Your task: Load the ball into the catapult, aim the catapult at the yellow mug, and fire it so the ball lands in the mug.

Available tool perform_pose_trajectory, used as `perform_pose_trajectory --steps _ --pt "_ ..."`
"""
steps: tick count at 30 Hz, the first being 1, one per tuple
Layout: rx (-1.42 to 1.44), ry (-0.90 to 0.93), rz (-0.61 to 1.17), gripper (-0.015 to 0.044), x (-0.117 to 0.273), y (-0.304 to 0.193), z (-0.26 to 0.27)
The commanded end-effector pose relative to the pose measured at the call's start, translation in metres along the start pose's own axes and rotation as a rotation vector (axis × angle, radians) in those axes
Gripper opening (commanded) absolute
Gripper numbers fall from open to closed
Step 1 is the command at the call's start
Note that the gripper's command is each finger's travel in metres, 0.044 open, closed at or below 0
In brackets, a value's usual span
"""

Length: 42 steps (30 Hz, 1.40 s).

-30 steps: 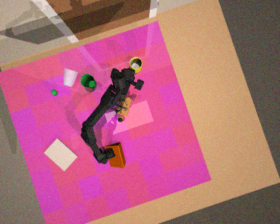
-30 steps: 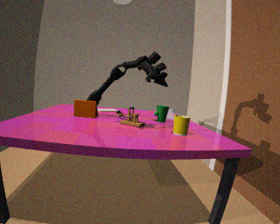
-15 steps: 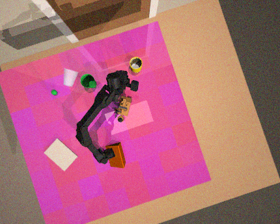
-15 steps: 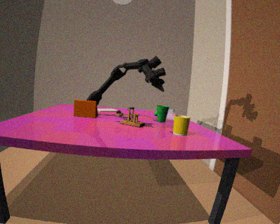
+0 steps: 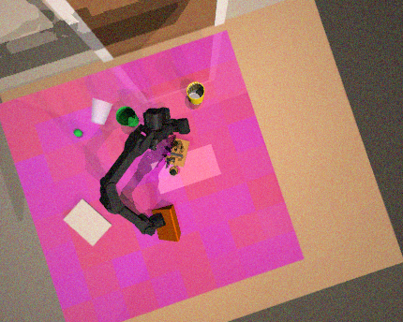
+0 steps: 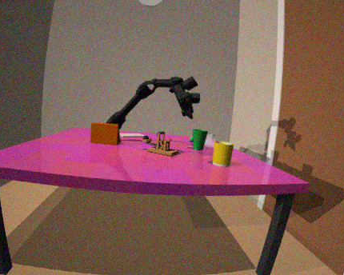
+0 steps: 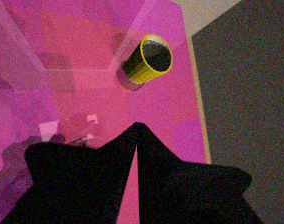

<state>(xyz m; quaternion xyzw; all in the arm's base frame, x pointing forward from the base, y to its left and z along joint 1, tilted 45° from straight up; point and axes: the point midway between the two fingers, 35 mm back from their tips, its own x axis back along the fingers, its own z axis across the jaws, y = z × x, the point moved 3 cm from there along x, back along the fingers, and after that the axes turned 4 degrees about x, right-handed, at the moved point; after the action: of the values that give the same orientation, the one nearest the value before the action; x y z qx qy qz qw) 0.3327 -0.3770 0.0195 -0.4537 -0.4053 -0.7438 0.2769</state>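
Note:
The wooden catapult stands on the table. A dark ball sits at the end of its throwing arm, on the side away from the yellow mug. The yellow mug stands upright; what shows of its inside holds no ball. My gripper is shut and empty, its fingertips together. It hangs well above the table, pointing down, and partly covers the view of the catapult from above. The wrist view does not show the ball.
A green mug and a white cup are beyond the catapult. A small green ball lies past them. An orange block stands by the arm's base, and a flat cream box lies to one side.

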Motion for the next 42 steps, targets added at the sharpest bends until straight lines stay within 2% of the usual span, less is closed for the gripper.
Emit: perform_pose_trajectory --steps 1,22,42 --pt "0.096 -0.013 0.051 0.0 0.004 -0.01 0.01" --pt "0.675 0.015 0.368 0.0 0.024 -0.071 0.065" --pt "1.244 0.189 0.678 0.0 0.058 -0.136 0.104"
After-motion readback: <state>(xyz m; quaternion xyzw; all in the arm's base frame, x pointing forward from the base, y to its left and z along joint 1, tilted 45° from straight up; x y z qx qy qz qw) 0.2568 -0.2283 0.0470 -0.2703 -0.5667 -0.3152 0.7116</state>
